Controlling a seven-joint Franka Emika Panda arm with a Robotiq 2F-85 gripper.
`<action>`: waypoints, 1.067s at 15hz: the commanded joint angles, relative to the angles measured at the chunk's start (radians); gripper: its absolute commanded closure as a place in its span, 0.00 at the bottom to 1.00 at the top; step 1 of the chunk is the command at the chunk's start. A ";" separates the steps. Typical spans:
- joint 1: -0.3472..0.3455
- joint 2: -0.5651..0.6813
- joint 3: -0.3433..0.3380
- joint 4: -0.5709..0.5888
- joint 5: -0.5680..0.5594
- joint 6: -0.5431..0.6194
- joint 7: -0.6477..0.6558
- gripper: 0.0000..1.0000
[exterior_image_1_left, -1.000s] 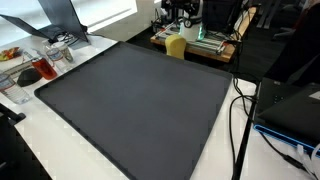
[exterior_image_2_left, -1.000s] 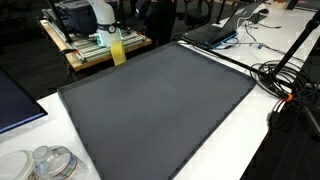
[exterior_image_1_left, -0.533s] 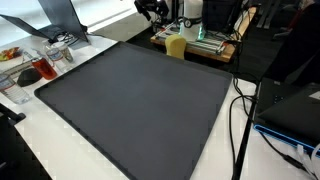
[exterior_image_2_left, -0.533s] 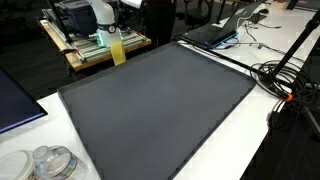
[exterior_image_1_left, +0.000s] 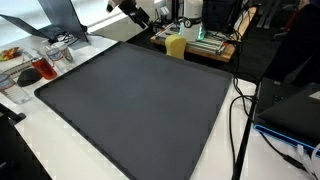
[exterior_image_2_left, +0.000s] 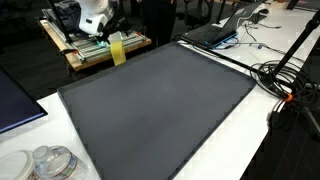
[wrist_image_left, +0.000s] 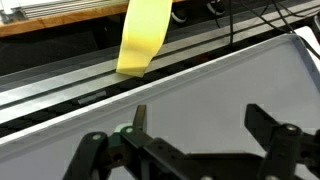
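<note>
My gripper is open and empty; its two dark fingers hang above the far edge of a large dark grey mat. In an exterior view the gripper is high at the back, above the mat. A tall yellow object stands just past the mat's far edge, ahead of the fingers and to their left. It shows in both exterior views. The white arm is behind it. The mat is bare.
The mat lies on a white table. A wooden cart with equipment stands behind it. A laptop and black cables are at one side. Clear containers and a glass sit near the other side. A dark screen is beside the mat.
The arm has swung at the back of the table, moving left in one exterior view away from above the yellow object. The mat and the yellow object have not moved.
</note>
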 joint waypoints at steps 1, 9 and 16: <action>-0.059 0.063 -0.036 -0.012 0.123 0.015 -0.072 0.00; -0.149 0.147 -0.076 -0.084 0.202 0.070 -0.108 0.00; -0.149 0.153 -0.073 -0.096 0.173 0.112 -0.081 0.00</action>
